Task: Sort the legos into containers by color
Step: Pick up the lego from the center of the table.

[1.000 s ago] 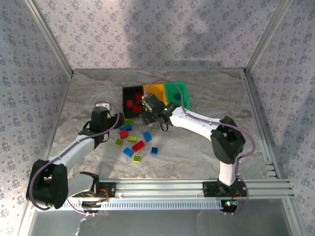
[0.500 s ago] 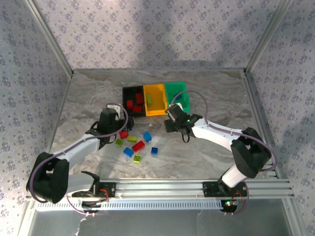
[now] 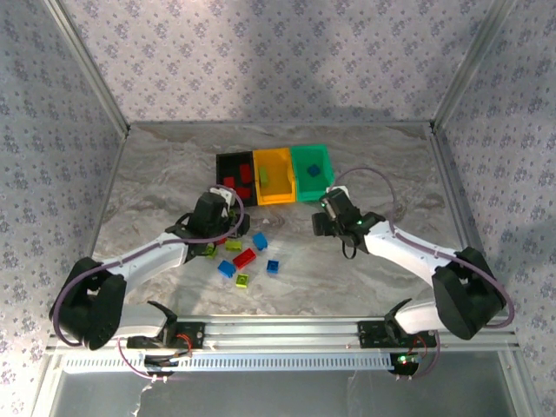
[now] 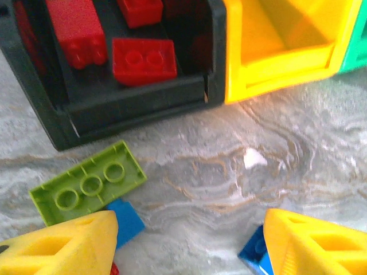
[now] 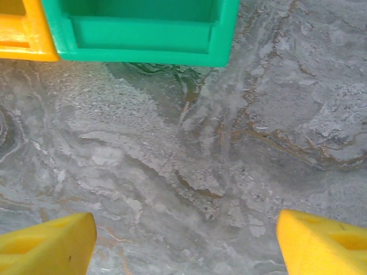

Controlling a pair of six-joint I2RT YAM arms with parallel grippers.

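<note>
Room: booth w/ lilac floral-print walls (image 3: pixel 52 130) on L, back & R, alu corner posts (image 3: pixel 88 65), and a slotted alu rail (image 3: pixel 287 330) along the near edge. The table (image 3: pixel 156 165) is matte grey-beige marble-look w/ brown veins.

L side: L gripper (image 3: pixel 230 228) sits low over the table, just in front of the black bin (image 3: pixel 220 178), jaws apart w/ nothing btwn them. In the L wrist view its yellow fingers (image 4: pixel 57 246) flank bare marble. A yellow-green brick (image 4: pixel 86 183) lies studs-down right before the bin's front wall, w/ a blue brick (image 4: pixel 127 220) just beside it. Red bricks (image 4: pixel 143 60) lie inside the black bin.

Centre: loose legos (image 3: pixel 244 258) in red, blue & yellow-green are scattered on the table near the L gripper. The bins are joined in a row. The orange-yellow bin (image 3: pixel 280 187) holds one yellow-green piece (image 3: pixel 263 174); the green bin (image 3: pixel 311 194) holds one blue piece (image 3: pixel 313 171).

R side: R gripper (image 3: pixel 323 226) hangs over bare marble just in front of the green bin's near R corner, jaws wide & empty, yellow fingers (image 5: pixel 321 240) well apart.
</note>
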